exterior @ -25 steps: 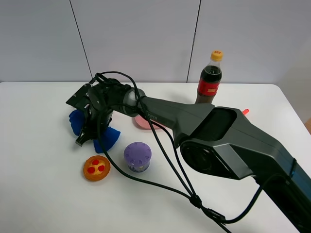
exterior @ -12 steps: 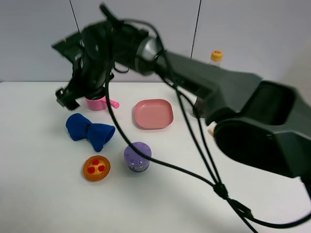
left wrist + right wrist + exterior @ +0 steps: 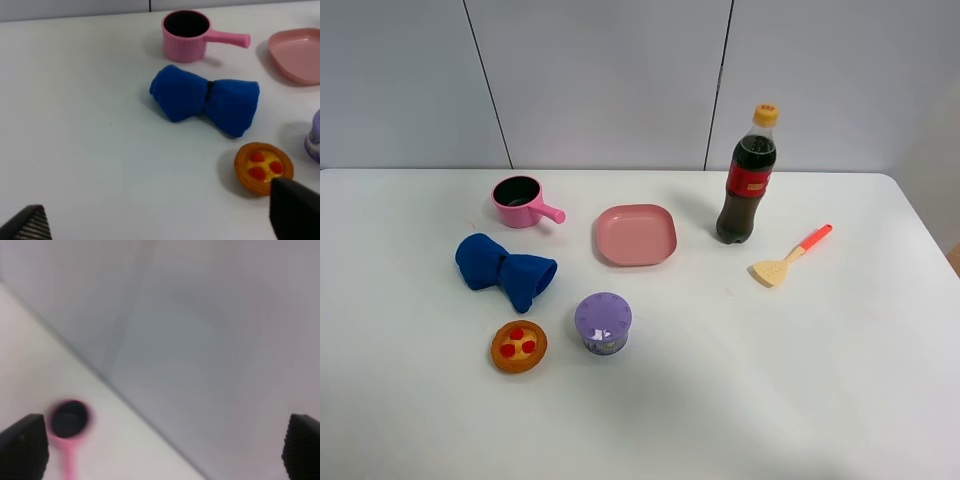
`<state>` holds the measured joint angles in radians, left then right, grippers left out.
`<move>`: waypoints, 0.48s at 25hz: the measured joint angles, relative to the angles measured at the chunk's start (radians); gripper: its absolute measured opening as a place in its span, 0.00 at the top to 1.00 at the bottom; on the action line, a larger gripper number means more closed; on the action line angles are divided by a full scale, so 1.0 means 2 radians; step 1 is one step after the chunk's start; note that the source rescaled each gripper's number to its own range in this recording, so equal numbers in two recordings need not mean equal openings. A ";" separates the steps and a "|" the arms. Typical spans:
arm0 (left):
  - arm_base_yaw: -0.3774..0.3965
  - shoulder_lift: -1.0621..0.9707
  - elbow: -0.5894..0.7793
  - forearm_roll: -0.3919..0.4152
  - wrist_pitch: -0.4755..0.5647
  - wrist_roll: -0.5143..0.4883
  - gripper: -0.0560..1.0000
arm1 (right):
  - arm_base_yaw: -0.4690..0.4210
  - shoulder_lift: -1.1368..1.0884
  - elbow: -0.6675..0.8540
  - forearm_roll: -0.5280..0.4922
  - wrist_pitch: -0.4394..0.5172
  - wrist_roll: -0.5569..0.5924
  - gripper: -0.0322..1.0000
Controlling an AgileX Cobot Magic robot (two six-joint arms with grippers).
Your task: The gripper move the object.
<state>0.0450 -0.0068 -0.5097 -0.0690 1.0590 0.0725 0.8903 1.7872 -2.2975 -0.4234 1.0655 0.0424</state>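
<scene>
Nearest in the left wrist view, the left fingers [image 3: 295, 210] stand wide apart, two dark tips over the white bench [image 3: 75, 150], gripping nothing. The blue bundle [image 3: 206, 99] lies flat on the bench well ahead of them, touching neither tip. It is soft fabric, two puffy lobes pinched at a dark waist like a bow tie. From the high camera we work back from the front edge. First comes a small orange tart [image 3: 519, 346] with glossy red berries, then a squat purple cup [image 3: 603, 322] with a dotted lid and a pale band whose print we cannot read. Behind them is the bundle, left of the middle and near both. Farther back sit a smooth pink plate [image 3: 636, 235] with rounded corners and a cream spatula [image 3: 790, 257] with an orange handle. Behind the bundle is a ribbed pink saucepan [image 3: 523, 201], dark inside. Nearly as far back stands a cola bottle [image 3: 748, 180] with a yellow cap and a red label too small to read. The right fingers [image 3: 22, 445] are also wide apart; their blurred view shows the saucepan and a grey wall [image 3: 200, 315], so we cannot place the bundle against them.
</scene>
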 joint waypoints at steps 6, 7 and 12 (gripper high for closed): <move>0.000 0.000 0.000 0.000 0.000 0.000 0.00 | 0.000 -0.090 0.000 -0.067 0.074 -0.039 0.00; 0.000 0.000 0.000 0.000 0.000 0.000 0.00 | 0.000 -0.106 0.000 -0.068 0.075 -0.048 0.00; 0.000 0.000 0.000 0.000 0.000 0.000 0.00 | 0.000 -0.171 0.008 -0.049 0.076 -0.084 0.00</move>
<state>0.0450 -0.0068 -0.5097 -0.0690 1.0590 0.0725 0.8903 1.4452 -2.2818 -0.5210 1.2166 -0.1266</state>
